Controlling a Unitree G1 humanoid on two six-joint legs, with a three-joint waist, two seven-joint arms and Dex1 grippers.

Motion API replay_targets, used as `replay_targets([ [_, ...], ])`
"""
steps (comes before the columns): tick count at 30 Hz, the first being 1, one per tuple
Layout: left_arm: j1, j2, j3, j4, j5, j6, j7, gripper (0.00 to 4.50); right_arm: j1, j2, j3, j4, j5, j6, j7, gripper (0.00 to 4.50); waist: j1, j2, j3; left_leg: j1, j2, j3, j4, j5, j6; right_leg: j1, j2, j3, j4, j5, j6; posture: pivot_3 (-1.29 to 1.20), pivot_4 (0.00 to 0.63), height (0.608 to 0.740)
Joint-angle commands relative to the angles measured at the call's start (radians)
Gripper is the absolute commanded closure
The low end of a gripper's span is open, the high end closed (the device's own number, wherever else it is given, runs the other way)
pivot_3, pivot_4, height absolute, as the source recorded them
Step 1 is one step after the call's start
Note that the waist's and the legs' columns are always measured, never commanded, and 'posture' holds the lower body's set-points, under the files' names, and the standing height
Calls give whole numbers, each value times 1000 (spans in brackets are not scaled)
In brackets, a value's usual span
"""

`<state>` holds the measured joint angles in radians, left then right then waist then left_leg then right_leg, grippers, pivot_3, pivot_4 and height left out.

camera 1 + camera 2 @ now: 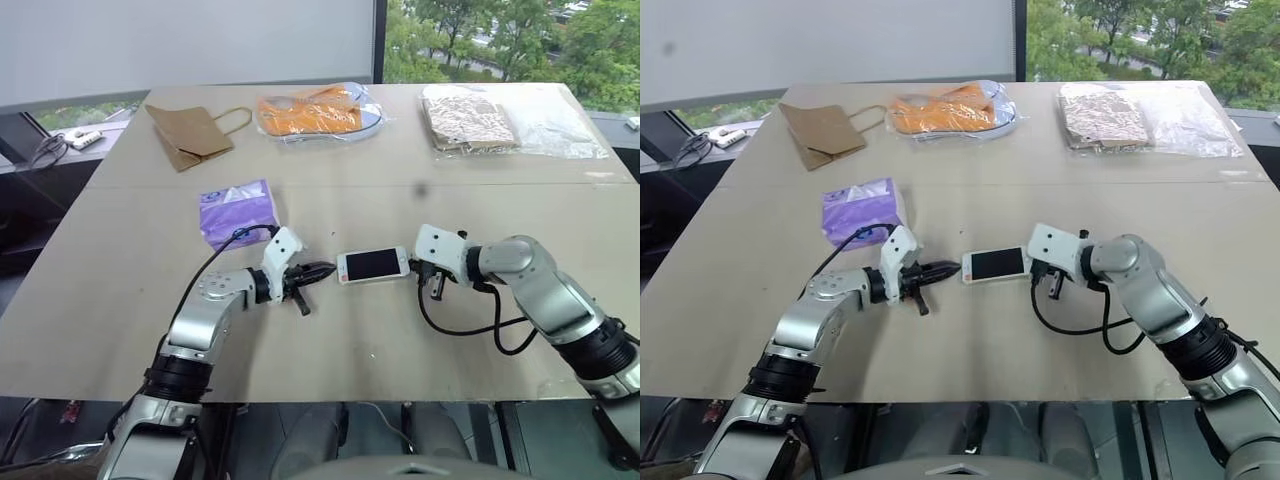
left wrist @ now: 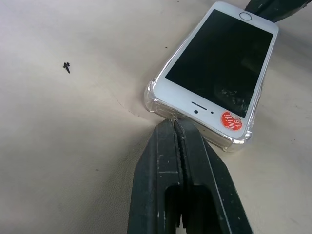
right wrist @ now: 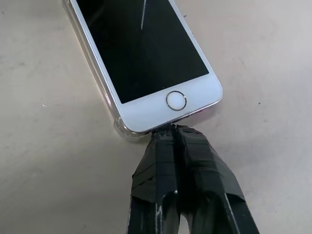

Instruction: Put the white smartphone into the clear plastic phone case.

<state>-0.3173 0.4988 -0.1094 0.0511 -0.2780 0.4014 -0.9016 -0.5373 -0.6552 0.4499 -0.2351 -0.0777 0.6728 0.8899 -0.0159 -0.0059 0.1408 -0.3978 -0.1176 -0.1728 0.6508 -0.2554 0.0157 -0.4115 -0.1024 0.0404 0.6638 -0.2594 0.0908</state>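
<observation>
The white smartphone [image 1: 373,265] lies screen-up near the middle of the table [image 1: 120,330], its long axis running side to side across the robot's front, and it sits inside the clear plastic phone case [image 2: 155,95], whose see-through rim shows around the corners in both wrist views. The left gripper [image 1: 322,270] lies just off the phone's left short end, the earpiece end with a red sticker [image 2: 231,120], its two black fingers pressed together with the tips at the case's rim and pinching nothing. The right gripper [image 3: 173,128] mirrors it at the right short end, by the home button, fingers likewise shut and empty, tips at that edge. The phone thus lies straight between the two grippers, each pointing inward along its long axis, and both look about equally near. By the look of it, the seating is nearly done, and what remains is pressing the ends home. The near edge of the table is well apart from the phone, and the purple tissue pack [image 1: 237,212] sits just behind the left gripper, close against that arm's cable.
</observation>
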Motion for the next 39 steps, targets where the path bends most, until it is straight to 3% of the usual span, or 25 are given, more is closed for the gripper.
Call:
replay_targets([
  [1,-32,-14,-18,2,4,-1,-7,4475,-37,59,64,-40,-12,-47,18,4500,-1,0,0,0,0,0,0,0,0,0,0,0,0,0,0,0,150,740],
  [11,-87,-22,-3,-3,27,31,7,4475,-54,160,89,-5,-38,-47,35,4500,-20,0,0,1,2,0,0,0,0,0,2,0,1,0,0,0,150,740],
  [18,-99,-16,12,12,37,30,-4,4475,-27,180,34,7,-24,-38,25,4500,-23,0,0,1,2,0,0,0,0,0,2,0,0,0,0,0,150,740],
  [26,-157,36,105,58,-4,-27,-57,4475,40,130,-164,-58,48,40,-11,4500,-18,0,0,-1,2,0,1,0,0,-1,1,0,0,0,0,0,150,740],
  [33,-201,31,60,81,-63,19,-180,4475,98,102,-253,-121,125,71,-34,4500,-19,0,0,-1,1,0,1,0,0,-1,1,0,0,0,0,0,150,740],
  [39,-206,-1,-26,172,10,-32,-186,4475,126,140,-295,-146,229,59,-34,4500,-22,0,0,-1,1,0,1,0,0,0,1,0,0,0,0,0,150,740],
])
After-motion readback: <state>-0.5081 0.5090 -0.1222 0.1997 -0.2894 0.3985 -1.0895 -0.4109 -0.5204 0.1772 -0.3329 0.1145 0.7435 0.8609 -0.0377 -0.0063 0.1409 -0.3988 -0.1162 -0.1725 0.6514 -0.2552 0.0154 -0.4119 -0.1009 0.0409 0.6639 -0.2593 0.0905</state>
